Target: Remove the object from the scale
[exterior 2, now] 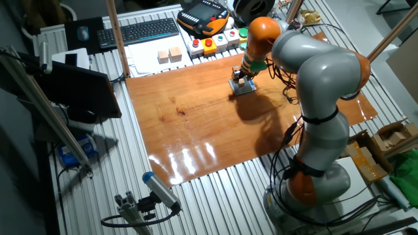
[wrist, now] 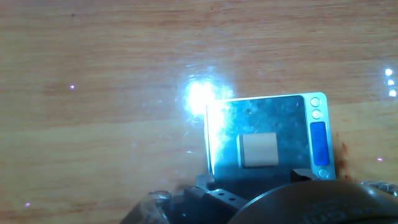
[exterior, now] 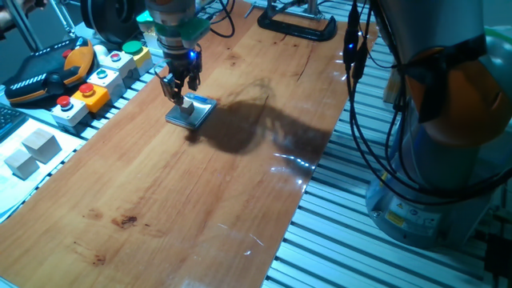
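Observation:
The scale (exterior: 192, 113) is a small silvery plate with a bluish edge on the wooden table, at the far left. It also shows in the other fixed view (exterior 2: 244, 88) and the hand view (wrist: 224, 134). The object (wrist: 258, 150), a tiny beige-grey cube, rests on the middle of the plate; it shows small in one fixed view (exterior: 190, 102). My gripper (exterior: 182, 88) hangs just above the scale and the cube, fingers apart, holding nothing. It also shows in the other fixed view (exterior 2: 243, 77). In the hand view the hand's dark body and fingertips show at the bottom edge.
Coloured button boxes (exterior: 90, 94) and a teach pendant (exterior: 48, 72) lie left of the scale. Two larger pale cubes (exterior: 32, 150) sit on white paper off the table's left edge. A black clamp (exterior: 298, 26) holds the far table edge. A keyboard (exterior 2: 137, 31) lies beyond.

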`<control>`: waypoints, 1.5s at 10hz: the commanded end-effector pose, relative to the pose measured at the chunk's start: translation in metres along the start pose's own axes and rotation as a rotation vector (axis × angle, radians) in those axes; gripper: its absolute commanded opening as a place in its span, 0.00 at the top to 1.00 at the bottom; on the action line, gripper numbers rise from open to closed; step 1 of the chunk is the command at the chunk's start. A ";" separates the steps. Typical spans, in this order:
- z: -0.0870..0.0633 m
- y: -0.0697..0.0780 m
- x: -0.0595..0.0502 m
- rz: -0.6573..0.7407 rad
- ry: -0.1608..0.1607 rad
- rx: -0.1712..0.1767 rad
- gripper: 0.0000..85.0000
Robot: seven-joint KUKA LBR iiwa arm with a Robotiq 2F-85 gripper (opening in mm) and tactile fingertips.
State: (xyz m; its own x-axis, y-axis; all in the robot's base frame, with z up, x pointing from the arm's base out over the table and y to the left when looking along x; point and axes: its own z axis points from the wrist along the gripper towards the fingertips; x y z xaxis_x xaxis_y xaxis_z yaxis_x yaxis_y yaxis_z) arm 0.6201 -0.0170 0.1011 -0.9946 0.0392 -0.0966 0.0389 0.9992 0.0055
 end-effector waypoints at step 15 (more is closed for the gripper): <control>0.042 -0.015 -0.010 -0.024 -0.001 -0.038 0.24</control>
State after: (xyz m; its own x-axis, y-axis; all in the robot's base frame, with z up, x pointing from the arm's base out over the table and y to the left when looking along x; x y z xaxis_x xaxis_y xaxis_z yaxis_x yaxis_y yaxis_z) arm 0.6338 -0.0326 0.0599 -0.9951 0.0143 -0.0981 0.0103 0.9991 0.0416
